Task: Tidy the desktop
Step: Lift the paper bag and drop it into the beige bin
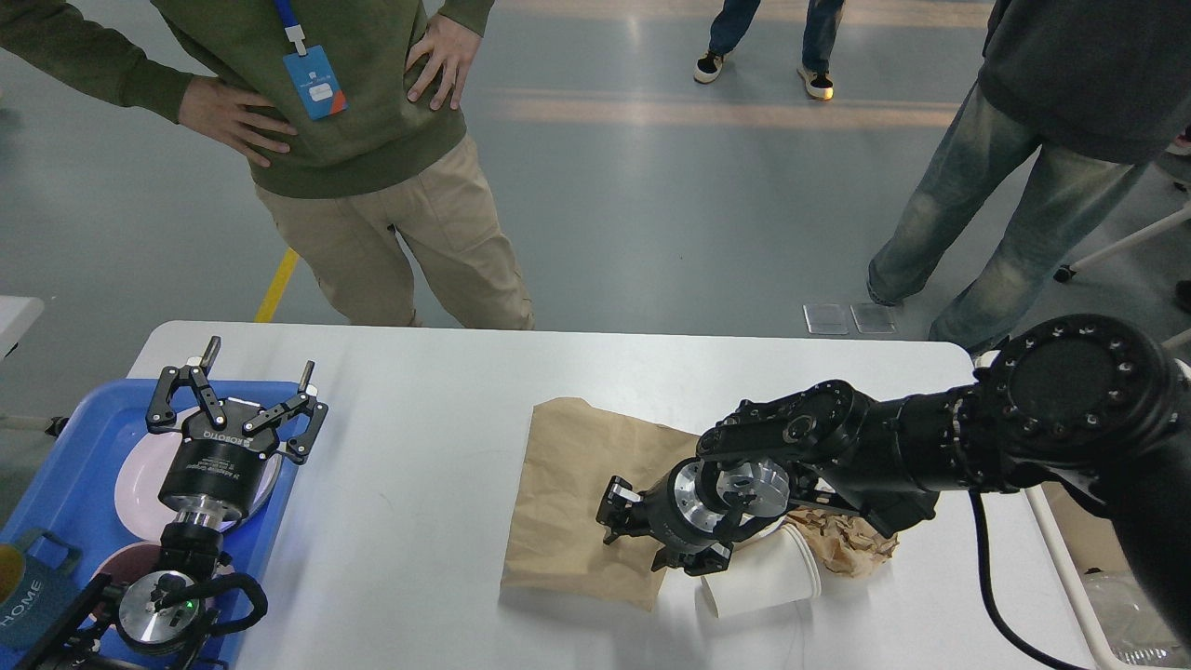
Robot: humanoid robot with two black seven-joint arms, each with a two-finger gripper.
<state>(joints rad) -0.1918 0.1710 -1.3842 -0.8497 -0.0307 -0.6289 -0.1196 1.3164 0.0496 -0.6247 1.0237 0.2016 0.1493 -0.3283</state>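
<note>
Two black arms — the left hand (235,403) shows linkage fingers with pale tips, white lettering on its barrel, a silver collar behind; behind the right hand (651,535) a silver flange, screw-ringed joints and a black cable.

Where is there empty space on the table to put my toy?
The desktop is bare between the blue tray and the brown paper bag, and along the far edge behind the bag. It is crowded on the right: bag, white paper cup, crumpled paper and the right end effector.
</note>
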